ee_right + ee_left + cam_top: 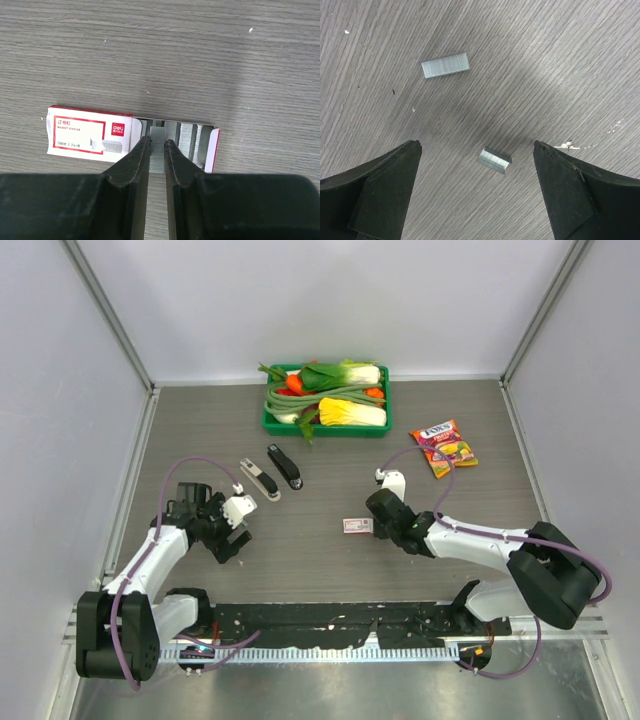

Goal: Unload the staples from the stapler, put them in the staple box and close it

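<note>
Two short grey metal staple strips lay loose and apart on the grey wood-grain counter, below the left gripper, whose fingers were spread wide and held nothing. One more grey strip was pinched in the right gripper at the open end of the single red-and-white cardboard staple box, where further rows sat. One slim white and black stapler rested beyond the left gripper, just beside one all-black stapler. Unloading seemed largely done; whether its rail was empty could not be told, and the loose strips seemed left to gather.
</note>
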You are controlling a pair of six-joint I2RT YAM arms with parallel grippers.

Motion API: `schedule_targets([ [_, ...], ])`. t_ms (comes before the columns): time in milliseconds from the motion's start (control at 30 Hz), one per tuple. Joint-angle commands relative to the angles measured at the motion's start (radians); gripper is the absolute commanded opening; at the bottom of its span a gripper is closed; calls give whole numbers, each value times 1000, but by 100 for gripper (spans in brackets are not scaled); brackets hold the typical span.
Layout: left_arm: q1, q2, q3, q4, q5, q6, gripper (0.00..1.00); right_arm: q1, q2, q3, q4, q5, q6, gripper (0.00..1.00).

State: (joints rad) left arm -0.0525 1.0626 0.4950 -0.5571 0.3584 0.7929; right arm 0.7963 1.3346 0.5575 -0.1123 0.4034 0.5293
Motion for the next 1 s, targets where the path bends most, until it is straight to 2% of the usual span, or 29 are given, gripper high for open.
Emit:
schedule_targets([
  [0,-4,-7,-3,3,-1,11,100,0,-29,-11,40,32,9,20],
  [533,-4,-7,-13,6,-9,17,100,0,-91,-50,91,31,12,19],
  [967,-4,-6,-7,-3,-10,16,100,-2,-61,-64,146,26,20,19],
])
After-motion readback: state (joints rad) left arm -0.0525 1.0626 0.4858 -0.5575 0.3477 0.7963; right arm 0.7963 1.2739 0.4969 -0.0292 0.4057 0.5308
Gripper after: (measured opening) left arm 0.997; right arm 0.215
